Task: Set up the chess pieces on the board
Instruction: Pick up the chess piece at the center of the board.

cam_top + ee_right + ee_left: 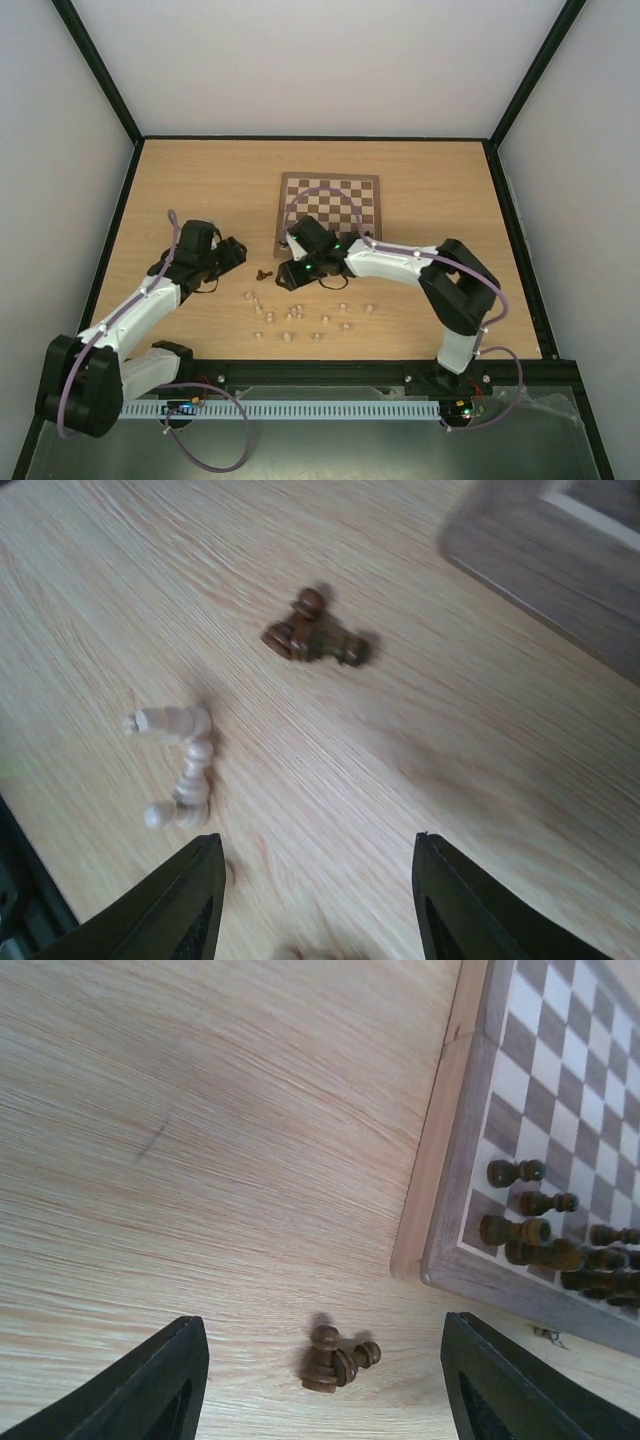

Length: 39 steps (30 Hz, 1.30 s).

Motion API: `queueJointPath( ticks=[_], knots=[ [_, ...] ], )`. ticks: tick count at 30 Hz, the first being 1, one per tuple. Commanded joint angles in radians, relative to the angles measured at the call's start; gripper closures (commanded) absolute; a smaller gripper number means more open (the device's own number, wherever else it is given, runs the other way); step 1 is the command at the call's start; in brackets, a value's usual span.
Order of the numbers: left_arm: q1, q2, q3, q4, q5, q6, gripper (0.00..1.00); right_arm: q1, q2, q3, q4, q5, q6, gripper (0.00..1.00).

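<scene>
The board (328,205) lies at the table's far middle. Several dark chess pieces (530,1230) stand on its near-left corner squares. Two dark pieces (337,1356) lie touching on the table off that corner; they also show in the right wrist view (315,632) and from above (264,273). Several pale pieces (300,320) are scattered on the table nearer the arms, three of them (180,765) close together. My left gripper (325,1390) is open, the two dark pieces on the table beyond its fingertips. My right gripper (315,910) is open and empty over bare table.
The board's brown frame edge (440,1210) is right of the left gripper. Black rails bound the table on all sides (330,365). The right arm's wrist (310,255) covers the board's near-left corner from above.
</scene>
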Motion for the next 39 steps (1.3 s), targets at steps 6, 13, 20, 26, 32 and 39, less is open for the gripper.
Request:
queueJointPath(
  ticks=[6,13,20,26,32,39],
  knots=[
    [0.064,-0.145,-0.014,-0.073,0.055,-0.006,0.32,0.076,0.189,0.213,0.001,0.127,-0.047,0.5],
    [0.096,-0.166,-0.022,-0.078,0.093,0.014,0.32,0.076,0.265,0.262,0.007,0.169,-0.091,0.51],
    [0.124,-0.167,-0.032,-0.073,0.12,0.03,0.32,0.076,0.315,0.283,0.014,0.162,-0.122,0.54],
    [0.131,-0.168,-0.036,-0.072,0.13,0.036,0.32,0.075,0.332,0.283,0.034,0.167,-0.139,0.54],
    [0.132,-0.159,-0.036,-0.064,0.133,0.036,0.33,0.077,0.344,0.291,0.039,0.171,-0.159,0.55],
    [0.132,-0.148,-0.045,-0.049,0.141,0.034,0.33,0.076,0.351,0.268,0.067,0.129,-0.171,0.63]
  ],
)
